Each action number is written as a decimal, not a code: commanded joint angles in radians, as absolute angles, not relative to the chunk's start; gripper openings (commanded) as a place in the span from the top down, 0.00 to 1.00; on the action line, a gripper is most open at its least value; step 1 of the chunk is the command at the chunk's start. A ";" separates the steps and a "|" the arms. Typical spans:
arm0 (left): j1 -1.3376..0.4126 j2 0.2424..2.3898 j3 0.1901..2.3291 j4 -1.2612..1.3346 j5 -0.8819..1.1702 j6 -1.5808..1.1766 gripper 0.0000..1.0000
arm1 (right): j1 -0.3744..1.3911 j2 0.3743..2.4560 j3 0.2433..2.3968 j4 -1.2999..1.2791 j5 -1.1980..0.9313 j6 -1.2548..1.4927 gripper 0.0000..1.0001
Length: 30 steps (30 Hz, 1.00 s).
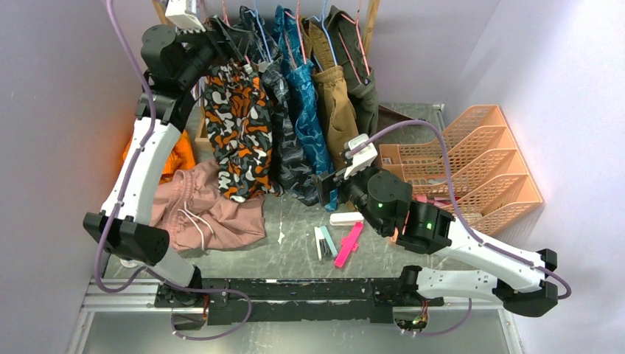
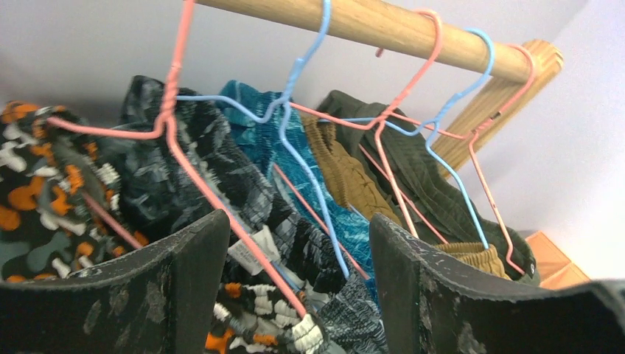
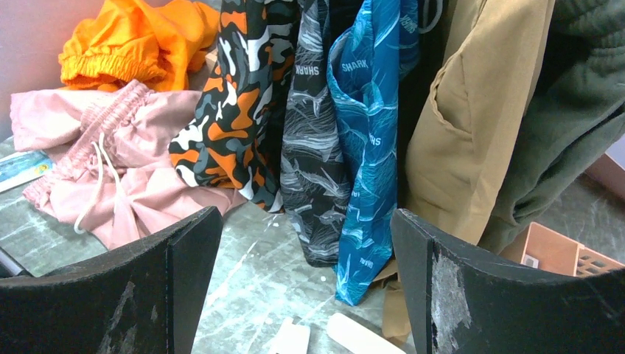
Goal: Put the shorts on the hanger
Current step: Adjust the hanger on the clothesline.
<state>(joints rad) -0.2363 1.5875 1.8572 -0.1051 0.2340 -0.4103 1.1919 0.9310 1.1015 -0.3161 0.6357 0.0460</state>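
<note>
Shorts [image 1: 237,129]: draped on the hanger [image 2: 169,103], hooked at the left end of the wooden rail [image 2: 368,26] | left gripper [image 2: 297,243]: just under rail, fingers apart, hanger wire between them unclamped, likely because the hook bears the load | right gripper [image 3: 306,221]: well below rail, fingers apart, idle

Around me stood pale lilac walls [image 1: 66,59] on three sides, a grey, scuffed, marbled table [image 1: 295,247] lay below in soft, even light, and a round wooden rail [image 2: 368,22] crossed near the back wall
</note>
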 commanded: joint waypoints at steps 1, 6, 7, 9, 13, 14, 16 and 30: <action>-0.215 1.567 1.893 -0.251 0.083 -0.436 0.26 | 1.191 0.933 1.104 -0.297 0.622 0.039 0.11; -0.140 1.644 1.940 -0.256 0.198 -0.493 0.30 | 1.190 0.925 1.113 -0.311 0.632 0.037 0.11; -0.133 1.658 1.943 -0.253 0.222 -0.507 0.31 | 1.189 0.922 1.115 -0.314 0.635 0.038 0.11; -0.125 1.681 1.950 -0.247 0.259 -0.534 0.31 | 1.189 0.916 1.118 -0.325 0.638 0.041 0.11; -0.119 1.707 1.951 -0.223 0.309 -0.567 0.31 | 1.190 0.900 1.114 -0.339 0.649 0.046 0.11; -0.118 1.709 1.944 -0.208 0.322 -0.573 0.30 | 1.190 0.895 1.112 -0.342 0.651 0.047 0.11; -0.118 1.709 1.934 -0.181 0.339 -0.583 0.29 | 1.190 0.890 1.108 -0.346 0.655 0.050 0.11; -0.117 1.542 1.772 -0.147 0.240 -0.625 0.31 | 1.190 0.880 1.072 -0.330 0.665 0.051 0.11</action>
